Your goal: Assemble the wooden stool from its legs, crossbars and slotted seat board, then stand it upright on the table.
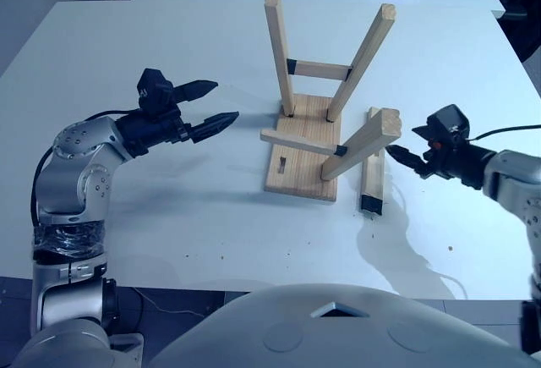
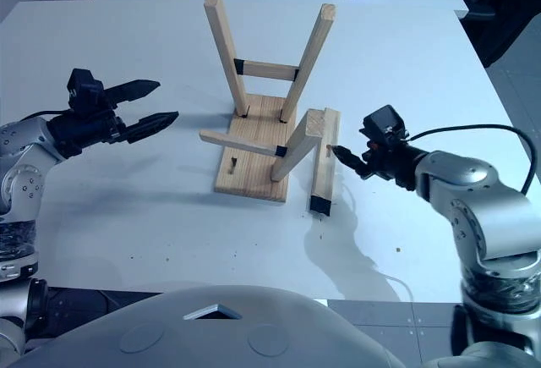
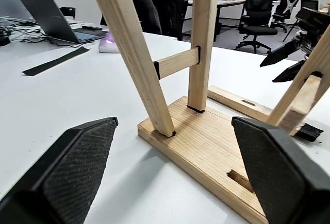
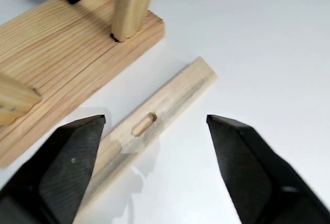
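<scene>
The right tool (image 2: 342,156), spread wide and empty, is hovering just right of the loose pale slotted wooden leg (image 2: 325,175), which is lying near-to-far on the white worktop (image 2: 423,63).

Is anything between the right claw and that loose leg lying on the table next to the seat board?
Nothing visible does. The open right claw hangs right over the loose leg with only air between. The tilted leg on the seat board leans close beside it, not across the path.
</scene>
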Robot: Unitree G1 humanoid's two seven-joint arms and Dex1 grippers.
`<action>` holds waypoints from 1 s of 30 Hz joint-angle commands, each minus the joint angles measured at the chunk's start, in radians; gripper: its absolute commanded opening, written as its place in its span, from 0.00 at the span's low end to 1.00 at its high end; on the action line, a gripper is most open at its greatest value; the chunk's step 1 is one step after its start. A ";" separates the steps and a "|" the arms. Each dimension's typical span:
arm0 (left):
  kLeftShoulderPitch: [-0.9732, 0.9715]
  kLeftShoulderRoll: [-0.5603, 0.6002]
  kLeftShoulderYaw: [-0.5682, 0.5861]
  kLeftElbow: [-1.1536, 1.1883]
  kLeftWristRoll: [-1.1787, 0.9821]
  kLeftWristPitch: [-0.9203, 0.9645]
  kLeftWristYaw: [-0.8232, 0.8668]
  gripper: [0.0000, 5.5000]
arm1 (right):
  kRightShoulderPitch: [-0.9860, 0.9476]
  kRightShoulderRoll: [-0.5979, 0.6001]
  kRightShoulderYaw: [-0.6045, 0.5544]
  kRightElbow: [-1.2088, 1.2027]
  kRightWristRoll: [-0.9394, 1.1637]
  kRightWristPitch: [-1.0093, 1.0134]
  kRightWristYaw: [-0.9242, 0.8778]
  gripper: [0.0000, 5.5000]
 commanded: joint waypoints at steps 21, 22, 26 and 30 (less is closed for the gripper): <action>0.023 -0.034 0.009 -0.042 -0.012 0.014 0.106 0.74 | 0.139 0.234 0.212 0.123 -0.228 0.017 -0.314 0.71; 0.018 -0.031 0.015 -0.035 -0.013 0.013 0.106 0.74 | 0.146 0.230 0.208 0.125 -0.230 0.006 -0.312 0.71; -0.009 -0.029 0.065 -0.012 -0.031 0.024 0.134 0.74 | 0.152 0.208 0.192 0.132 -0.228 -0.049 -0.294 0.61; -0.080 -0.039 0.099 0.035 -0.046 0.065 0.201 0.74 | 0.141 0.218 0.188 0.134 -0.221 -0.068 -0.288 0.50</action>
